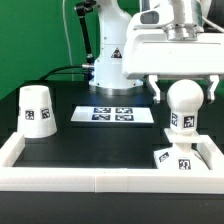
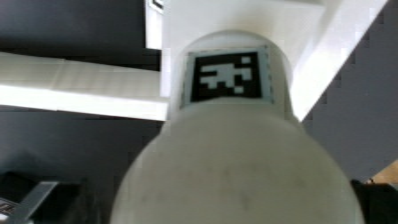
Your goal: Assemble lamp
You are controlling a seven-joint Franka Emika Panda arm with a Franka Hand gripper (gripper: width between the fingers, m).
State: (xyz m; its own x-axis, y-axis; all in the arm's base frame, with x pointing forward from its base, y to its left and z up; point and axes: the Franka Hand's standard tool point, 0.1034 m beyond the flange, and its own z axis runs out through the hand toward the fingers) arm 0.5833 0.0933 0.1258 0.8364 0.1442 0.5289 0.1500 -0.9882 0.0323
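Observation:
The white ball-topped bulb stands upright at the exterior view's right, on the low square base, which sits in the front right corner of the tray. My gripper is open. Its fingers straddle the bulb's ball with a small gap on each side. In the wrist view the bulb fills the middle, its square tag facing the camera. The cone-shaped shade stands far off at the exterior view's left.
The marker board lies flat at the back middle, in front of the arm's base. A white raised wall runs along the front and sides of the black table and also shows in the wrist view.

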